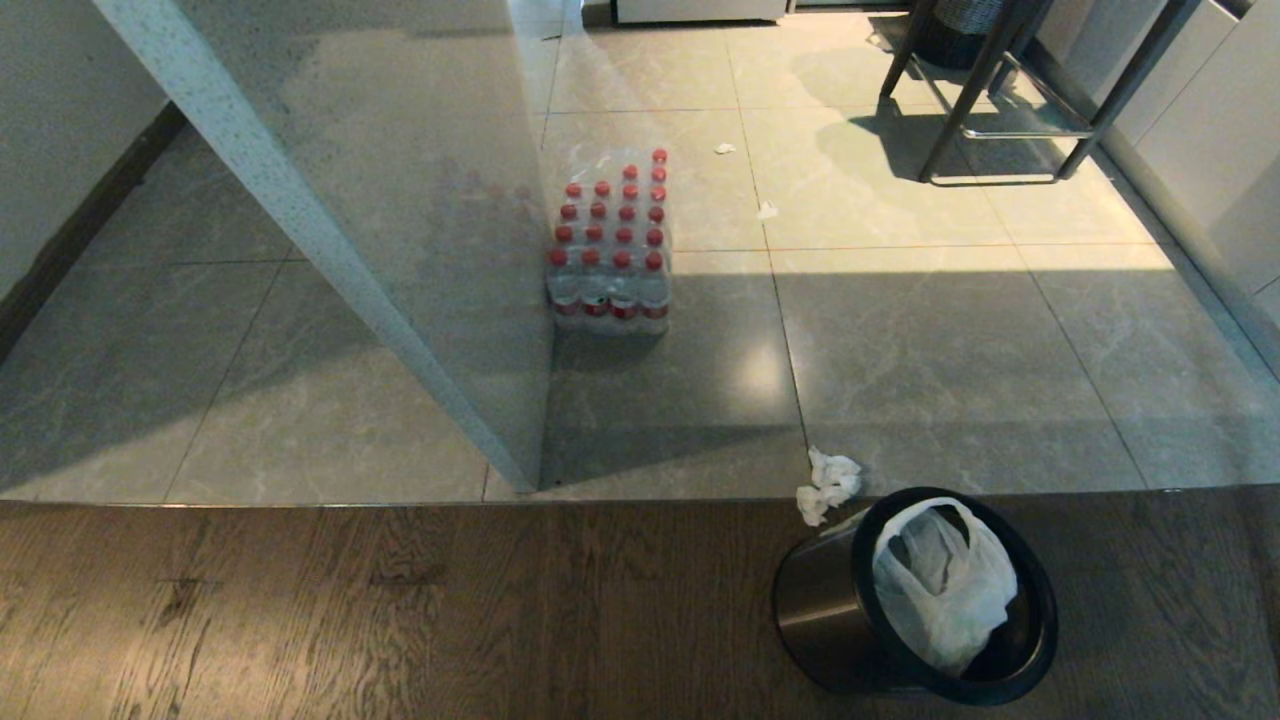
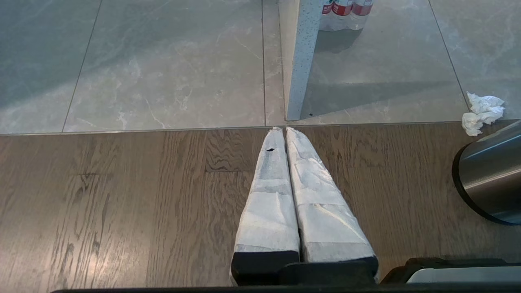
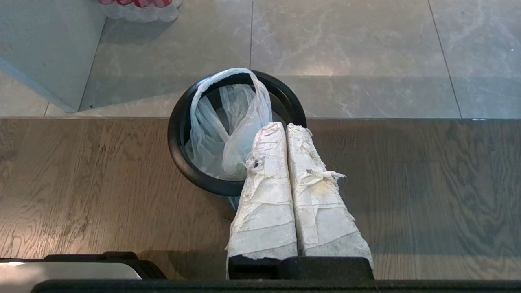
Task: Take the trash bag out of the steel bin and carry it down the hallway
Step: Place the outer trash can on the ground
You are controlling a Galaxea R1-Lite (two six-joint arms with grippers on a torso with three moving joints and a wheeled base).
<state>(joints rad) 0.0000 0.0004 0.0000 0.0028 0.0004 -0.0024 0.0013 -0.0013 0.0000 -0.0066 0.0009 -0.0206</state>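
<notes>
bag (image 1: 943, 585) sits in the bin (image 1: 830, 610) on the wood floor, one loop handle standing up. both end effectors, left (image 2: 283, 131) and right (image 3: 285, 127), are pressed together, empty. spread the right, drop over that loop, pinch, lift straight.

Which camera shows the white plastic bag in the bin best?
The right wrist view: the trash bag fills the steel bin, handle loop up. The head view shows it smaller; the left wrist view shows only the bin's side.
</notes>
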